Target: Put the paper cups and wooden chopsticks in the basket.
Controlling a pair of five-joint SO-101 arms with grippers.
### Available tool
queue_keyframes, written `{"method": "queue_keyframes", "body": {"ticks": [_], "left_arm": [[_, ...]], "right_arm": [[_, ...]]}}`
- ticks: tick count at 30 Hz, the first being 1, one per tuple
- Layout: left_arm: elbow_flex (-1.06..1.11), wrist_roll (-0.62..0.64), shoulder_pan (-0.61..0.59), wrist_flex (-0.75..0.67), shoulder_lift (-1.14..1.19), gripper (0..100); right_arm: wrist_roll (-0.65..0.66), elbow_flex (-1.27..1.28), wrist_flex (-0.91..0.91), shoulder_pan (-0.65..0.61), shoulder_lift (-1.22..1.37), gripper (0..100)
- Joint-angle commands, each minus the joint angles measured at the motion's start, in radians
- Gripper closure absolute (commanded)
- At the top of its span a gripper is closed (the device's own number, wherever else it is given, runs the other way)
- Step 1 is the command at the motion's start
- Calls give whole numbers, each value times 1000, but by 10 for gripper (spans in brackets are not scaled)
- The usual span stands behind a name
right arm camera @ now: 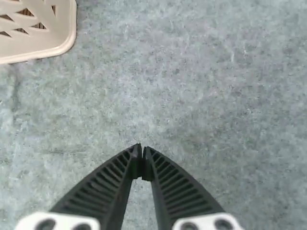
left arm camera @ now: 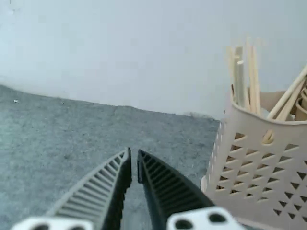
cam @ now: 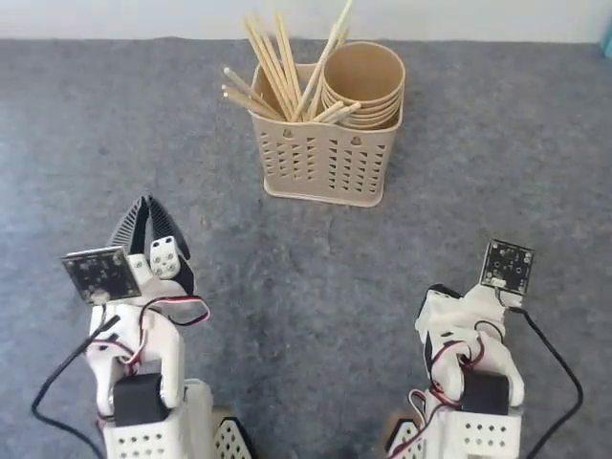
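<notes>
Near the far edge of the grey, felt-covered counter [cam: 497,143], nested paper cups [cam: 363,76] and a bundle of slim wooden chopsticks [cam: 277,57] are held in the beige plastic basket [cam: 325,158], whose walls are pierced with triangular holes. With both kinds of item inside it, the task is judged complete. By the near edge, the left claw [left arm camera: 134,154] and right claw [right arm camera: 142,148] are seen closed and empty, ribbed black jaws pressed together.

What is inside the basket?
The basket holds a stack of paper cups and a bundle of wooden chopsticks standing beside it. The basket's walls cover their lower parts and the floor, so anything underneath cannot be seen.
</notes>
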Motion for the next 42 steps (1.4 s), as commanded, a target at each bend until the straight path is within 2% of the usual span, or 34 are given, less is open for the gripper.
{"method": "queue_keyframes", "body": {"ticks": [1,7,11,15,27,32,42], "left_arm": [[24,-2,-14,5,14,988],[125,-12,-9,57,14,988],[208,-101,5,72,23,988],[199,-143,11,245,23,988],[202,-138,-44,267,25,988],[205,-140,41,465,23,988],[202,-135,68,511,23,988]], "right_arm": [[-5,8,7,-2,-15,991],[-3,83,8,-35,-13,991],[-3,83,10,-82,-8,990],[-3,83,64,-87,-13,990],[-6,83,130,-91,-13,991],[-6,83,130,-93,-13,991],[-6,83,130,-94,-13,991]]}}
